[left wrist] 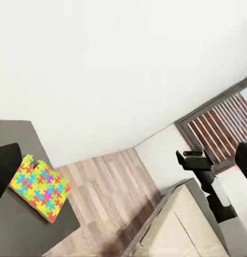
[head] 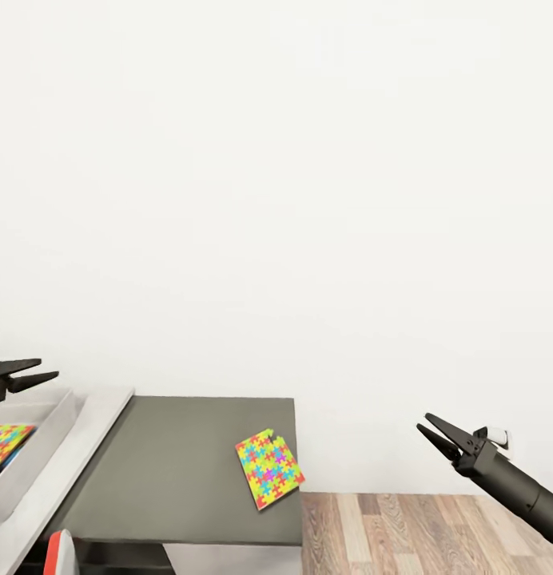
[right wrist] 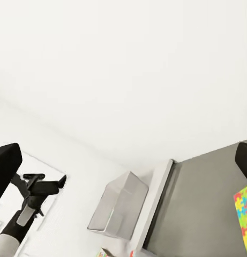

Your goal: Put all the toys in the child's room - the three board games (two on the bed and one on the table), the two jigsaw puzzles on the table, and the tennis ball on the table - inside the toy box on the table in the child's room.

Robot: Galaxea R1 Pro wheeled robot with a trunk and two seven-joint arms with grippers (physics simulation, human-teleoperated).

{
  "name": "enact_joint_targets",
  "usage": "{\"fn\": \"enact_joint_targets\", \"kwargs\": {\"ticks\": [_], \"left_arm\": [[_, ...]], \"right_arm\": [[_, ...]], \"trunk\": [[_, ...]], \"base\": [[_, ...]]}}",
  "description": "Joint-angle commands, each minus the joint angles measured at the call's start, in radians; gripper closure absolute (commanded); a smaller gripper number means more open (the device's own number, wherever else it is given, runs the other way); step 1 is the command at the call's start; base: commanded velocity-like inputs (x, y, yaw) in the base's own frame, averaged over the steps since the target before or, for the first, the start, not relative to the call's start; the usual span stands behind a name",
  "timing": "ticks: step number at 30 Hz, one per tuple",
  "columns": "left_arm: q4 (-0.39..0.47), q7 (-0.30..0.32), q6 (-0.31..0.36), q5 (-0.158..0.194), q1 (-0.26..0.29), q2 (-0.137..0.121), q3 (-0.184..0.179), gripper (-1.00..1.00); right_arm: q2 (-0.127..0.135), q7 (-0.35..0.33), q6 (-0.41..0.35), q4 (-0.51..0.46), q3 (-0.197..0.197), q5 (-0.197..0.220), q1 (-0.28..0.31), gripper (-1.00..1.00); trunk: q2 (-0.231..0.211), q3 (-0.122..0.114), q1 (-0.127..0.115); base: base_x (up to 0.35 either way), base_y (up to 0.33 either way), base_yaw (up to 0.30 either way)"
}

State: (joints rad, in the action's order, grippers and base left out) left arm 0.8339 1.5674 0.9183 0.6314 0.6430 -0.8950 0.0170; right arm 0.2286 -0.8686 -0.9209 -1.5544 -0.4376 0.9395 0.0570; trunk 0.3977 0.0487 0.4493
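Two jigsaw puzzles are on show. One (head: 269, 468) lies flat at the near right corner of the grey table (head: 181, 471), tilted, its corner poking past the edge. The other (head: 5, 444) sits inside the light grey toy box (head: 49, 439) at far left, cut off by the frame edge. Left gripper (head: 37, 374) hovers above the box, jaws spread wide, nothing between them; its arm is out of frame. Right gripper (head: 428, 428) hangs over the wood floor (head: 388, 531), well right of the table, jaws spread and empty. Something red and white (head: 59, 555) peeks in below, too cropped to identify.
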Motion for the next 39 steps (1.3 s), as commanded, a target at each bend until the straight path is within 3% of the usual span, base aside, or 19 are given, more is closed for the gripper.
{"fn": "enact_joint_targets", "kwargs": {"ticks": [1,2,6,10,13,20,21,33,35,39], "left_arm": [[0.024,0.003,0.027,-0.001,0.0,0.014,-0.001,-1.0],[0.068,0.003,0.055,-0.002,-0.001,0.054,-0.002,-1.0],[0.103,0.003,0.075,-0.003,-0.003,0.107,-0.014,-1.0],[0.111,0.003,0.079,-0.009,-0.014,0.179,-0.067,-1.0],[0.115,0.003,0.08,-0.013,-0.017,0.198,-0.081,-1.0],[0.117,0.003,0.08,-0.029,-0.021,0.211,-0.091,-1.0],[0.11,0.003,0.062,-0.057,-0.024,0.212,-0.092,-1.0],[0.107,0.003,0.052,-0.065,-0.025,0.214,-0.095,-1.0],[0.107,0.003,0.052,-0.065,-0.025,0.215,-0.095,-1.0],[0.106,-0.002,0.053,-0.076,-0.025,0.218,-0.095,-1.0]], "right_arm": [[0.0,-0.003,-0.004,0.001,-0.001,-0.001,0.001,-1.0],[0.001,-0.003,-0.005,0.001,-0.002,0.0,0.001,-1.0],[0.001,-0.003,-0.005,0.002,-0.001,0.0,0.001,-1.0],[0.001,-0.003,-0.005,0.002,-0.002,0.0,0.001,-1.0],[0.001,-0.003,-0.004,0.002,-0.001,-0.001,0.001,-1.0],[0.0,-0.002,-0.002,0.006,-0.003,-0.001,0.001,-1.0],[0.0,-0.002,-0.001,0.007,-0.001,-0.001,0.001,-1.0],[0.0,0.021,0.001,0.007,-0.003,-0.014,0.001,-1.0],[0.0,0.071,-0.001,0.007,-0.004,-0.038,0.002,-1.0],[-0.001,0.278,-0.012,0.006,-0.004,-0.097,0.004,-1.0]], "trunk": [[0.002,0.001,0.001],[0.002,0.0,0.001],[0.002,-0.005,0.001],[0.002,-0.011,0.001],[0.002,-0.014,0.001],[0.002,-0.017,0.001],[0.002,-0.017,0.001],[0.002,-0.017,0.001],[0.002,-0.017,0.001],[0.002,-0.017,0.001]], "base": [[0.0,0.0,-0.207],[0.0,0.0,-0.19],[0.0,0.0,-0.17],[0.0,0.0,-0.15],[0.0,0.0,-0.138],[0.0,0.0,-0.049],[0.0,0.0,-0.003],[0.0,0.0,0.0],[0.0,0.0,0.0],[0.0,0.0,0.0]]}}
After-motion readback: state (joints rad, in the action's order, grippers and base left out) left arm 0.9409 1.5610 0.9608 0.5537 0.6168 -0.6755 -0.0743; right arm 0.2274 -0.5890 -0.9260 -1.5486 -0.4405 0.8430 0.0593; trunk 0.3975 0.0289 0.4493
